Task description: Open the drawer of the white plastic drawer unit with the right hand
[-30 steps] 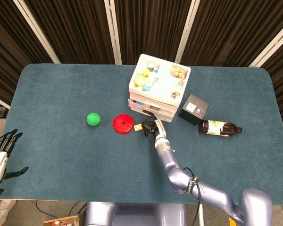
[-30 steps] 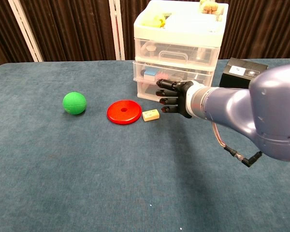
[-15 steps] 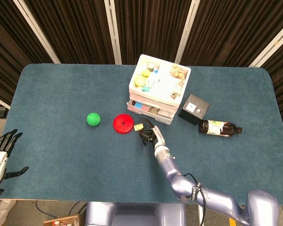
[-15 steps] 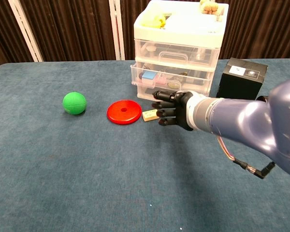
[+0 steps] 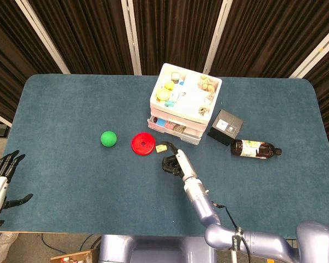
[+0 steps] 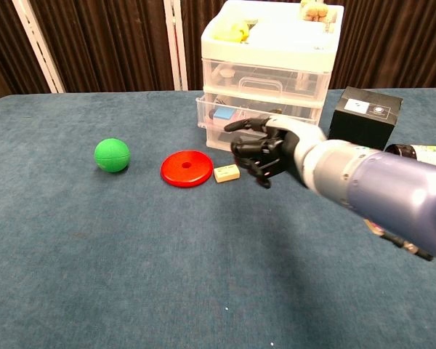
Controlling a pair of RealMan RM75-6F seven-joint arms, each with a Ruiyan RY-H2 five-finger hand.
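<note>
Your right hand [image 6: 265,151] hangs with fingers loosely curled on nothing, just short of the white plastic drawer unit [image 6: 265,80], whose middle drawer [image 6: 258,118] juts slightly, so hook its front lip and draw straight back.

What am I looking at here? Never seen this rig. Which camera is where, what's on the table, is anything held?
A two-armed robot with finger hands works at a blue table. One picture looks down from its head, the other forward from its chest. The right hand, fingers curled, holds nothing, in front of the white drawer unit, whose middle drawer sticks out slightly. The left hand idles open at the table's edge. Also there: green ball, red disc, small yellowish block, black box, brown bottle.
</note>
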